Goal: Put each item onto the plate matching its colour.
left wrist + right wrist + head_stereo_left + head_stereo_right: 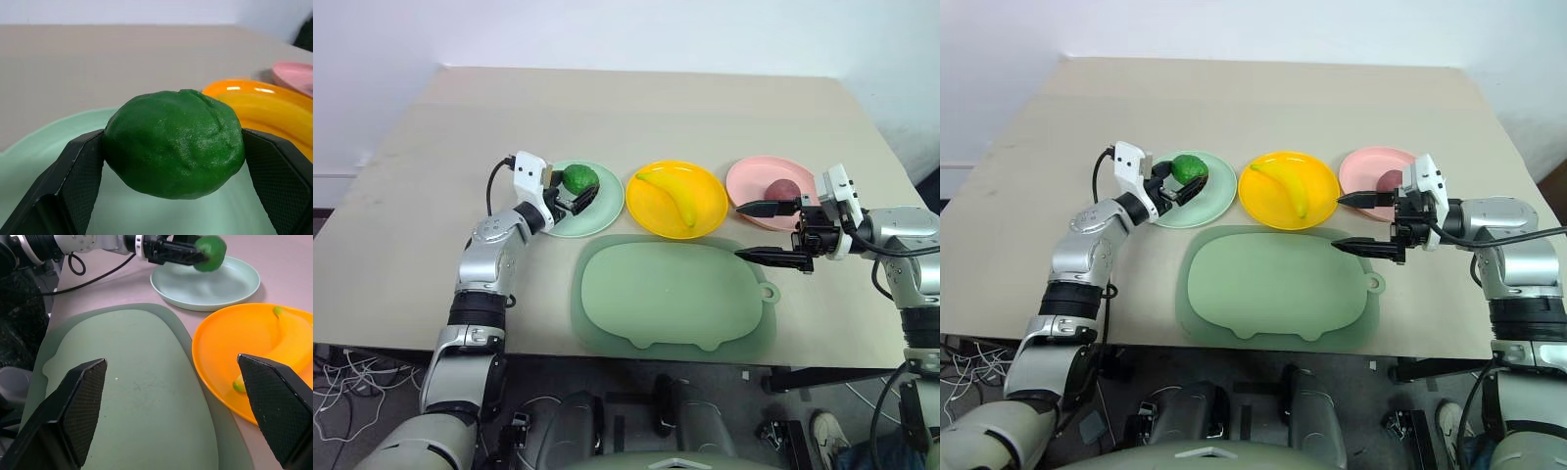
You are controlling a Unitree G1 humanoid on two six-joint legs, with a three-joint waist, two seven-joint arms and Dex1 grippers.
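Observation:
My left gripper point(578, 193) is shut on the glossy green bumpy fruit point(173, 142), holding it just over the mint green plate point(603, 219); both fingers point(78, 186) press its sides. The yellow banana point(677, 196) lies on the yellow plate point(651, 213) in the middle. The dark red fruit point(781, 190) rests on the pink plate point(749, 179) at the right. My right gripper point(738, 231) stands open and empty, pointing left, over the near edge of the pink plate and the mat's right end.
A large pale-green mat point(671, 294) with a loop tab lies in front of the three plates, near the table's front edge. Bare tabletop point(636, 113) stretches behind the plates and to the left.

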